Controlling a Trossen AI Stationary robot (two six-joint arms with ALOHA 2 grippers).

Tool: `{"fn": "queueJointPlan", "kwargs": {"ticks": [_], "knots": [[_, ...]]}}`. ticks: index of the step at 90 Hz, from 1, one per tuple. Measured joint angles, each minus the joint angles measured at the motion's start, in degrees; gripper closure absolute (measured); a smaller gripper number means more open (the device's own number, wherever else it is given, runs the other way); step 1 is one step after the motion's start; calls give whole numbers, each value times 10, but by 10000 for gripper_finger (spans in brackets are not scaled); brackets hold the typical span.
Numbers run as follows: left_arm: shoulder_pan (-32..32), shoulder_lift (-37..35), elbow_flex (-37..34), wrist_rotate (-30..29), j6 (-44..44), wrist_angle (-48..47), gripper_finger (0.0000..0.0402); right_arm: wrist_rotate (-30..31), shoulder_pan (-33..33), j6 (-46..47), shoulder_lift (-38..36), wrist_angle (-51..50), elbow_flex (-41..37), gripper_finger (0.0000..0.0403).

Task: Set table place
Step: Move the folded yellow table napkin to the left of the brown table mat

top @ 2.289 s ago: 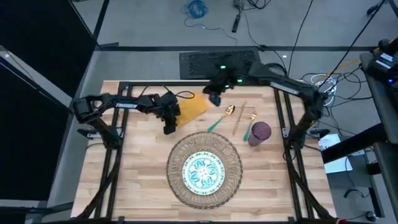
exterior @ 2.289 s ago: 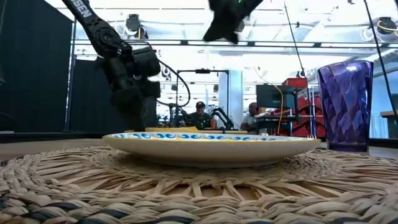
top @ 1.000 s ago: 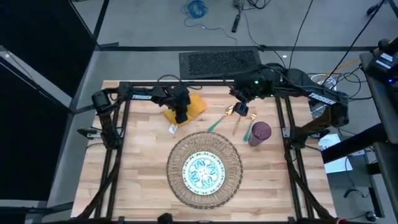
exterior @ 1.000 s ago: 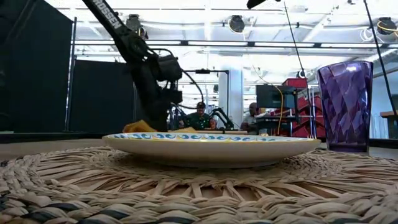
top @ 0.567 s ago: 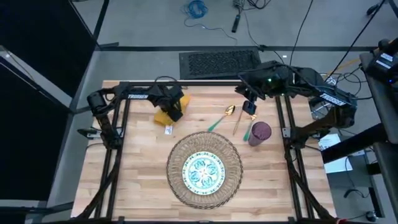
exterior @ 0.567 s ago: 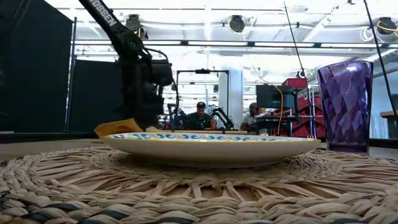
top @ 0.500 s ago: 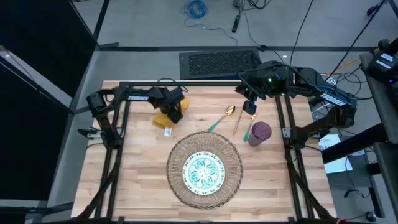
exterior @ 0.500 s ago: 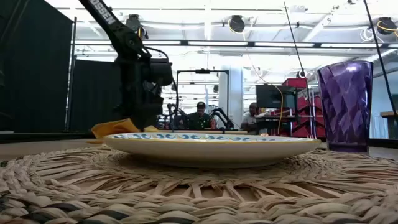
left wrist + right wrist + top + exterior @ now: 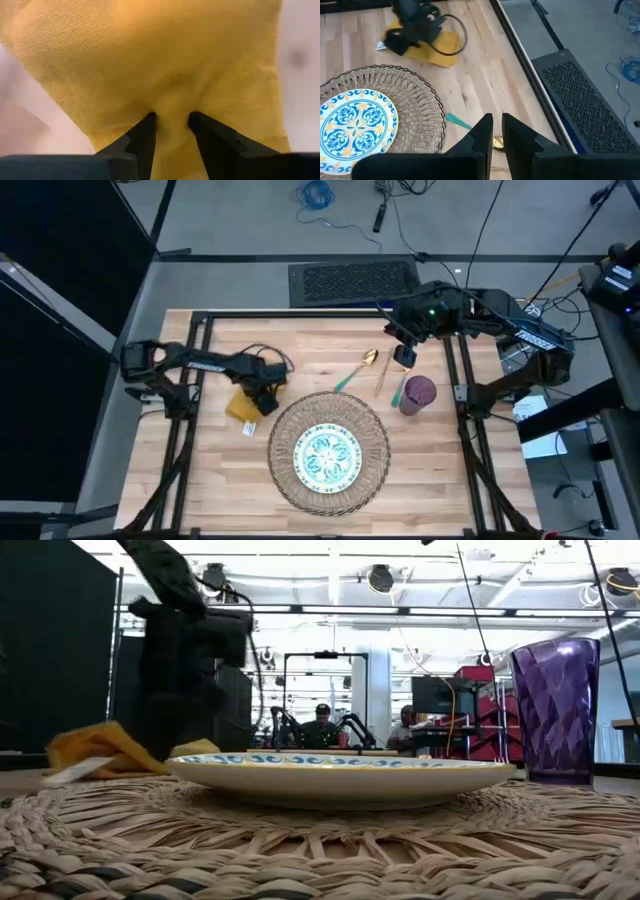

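The mustard-yellow napkin [image 9: 240, 406] lies on the light wood table [image 9: 220, 480], just left of the round woven mat [image 9: 375, 430], with its white tag [image 9: 250, 428] at its near side. My left gripper [image 9: 258, 398] is shut on it. The blue-green plate [image 9: 326, 457] rests in the middle of the mat. Right of the mat stands the purple cup [image 9: 417, 393]. Gold cutlery lies beyond the mat: a green-handled spoon [image 9: 355, 370], a gold piece [image 9: 384, 372] and a green-handled piece [image 9: 399, 387]. Above the cutlery my right gripper [image 9: 404, 358] hovers, shut and with nothing in it. My left gripper pinches a raised fold of the napkin [image 9: 171, 107] between its two fingers [image 9: 145, 132]. The fingers come from above, pointing down. The rest of the cloth spreads out slack on the table beyond them.
The table's black frame rails [image 9: 190, 430] run along both sides. Bare wood lies left of the napkin and near the mat's front. In the low view, people sit at desks in the room beyond the table.
My left gripper has moved from the table's far side toward its near and left edges, taking the napkin along. The napkin now lies beside the mat's left rim. My right gripper has shifted a little toward the right edge.
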Motion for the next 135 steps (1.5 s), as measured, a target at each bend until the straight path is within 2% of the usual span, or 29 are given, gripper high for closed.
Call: {"fn": "queueJointPlan", "kwargs": {"ticks": [23, 36, 46, 64, 75, 89, 100, 116, 135], "knots": [[-134, -89, -87, 30, -174, 11, 282, 0, 26, 4, 0, 10, 0, 376], [-215, -101, -101, 44, -281, 37, 282, 0, 38, 9, 0, 14, 0, 376], [-270, -100, -100, 52, -369, 98, 282, 0, 46, 12, 0, 14, 0, 376], [-337, -98, -81, -22, -573, 67, 282, 0, 63, 16, 0, 13, 0, 376], [-349, -98, -80, -28, -664, 63, 282, 1, 75, 18, 0, 7, 0, 376], [-349, -98, -80, -1, -676, 131, 282, 0, 90, 16, 0, 12, 0, 376], [-354, -98, -80, -12, -692, 179, 282, 0, 90, 6, 0, 23, 0, 376], [-371, -98, -80, -27, -721, 168, 282, 1, 88, -4, 0, 22, 0, 376], [-392, -98, -80, -38, -694, 181, 282, 1, 88, -8, 0, 23, 0, 376]]}}
